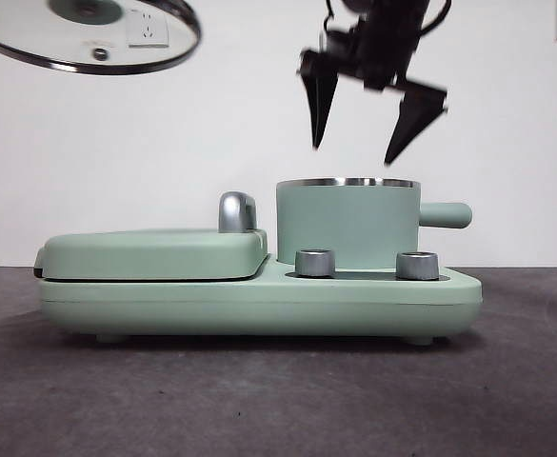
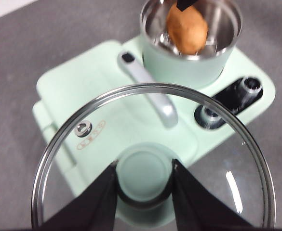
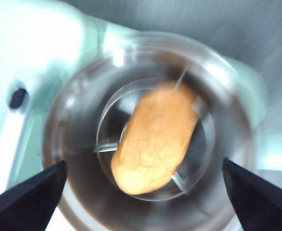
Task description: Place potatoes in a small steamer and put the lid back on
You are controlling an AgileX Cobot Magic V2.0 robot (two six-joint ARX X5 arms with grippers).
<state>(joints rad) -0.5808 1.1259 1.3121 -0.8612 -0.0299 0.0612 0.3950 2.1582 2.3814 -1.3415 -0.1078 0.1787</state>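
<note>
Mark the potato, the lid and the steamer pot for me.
potato (image 3: 155, 139): right wrist view, middle of its orange-brown skin, inside the pot.
lid (image 2: 145, 171): left wrist view, green knob between the left gripper's jaws.
steamer pot (image 1: 347, 221): front view, green side wall below the steel rim.

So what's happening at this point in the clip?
The potato is already lying inside the small steamer, which sits on the mint-green cooker base. The right end effector hangs open just above the steamer's rim, holding nothing. The left end effector grips the lid by its knob and holds it up in the air, off to the side over the griddle cover. The lid is not yet back on.
</note>
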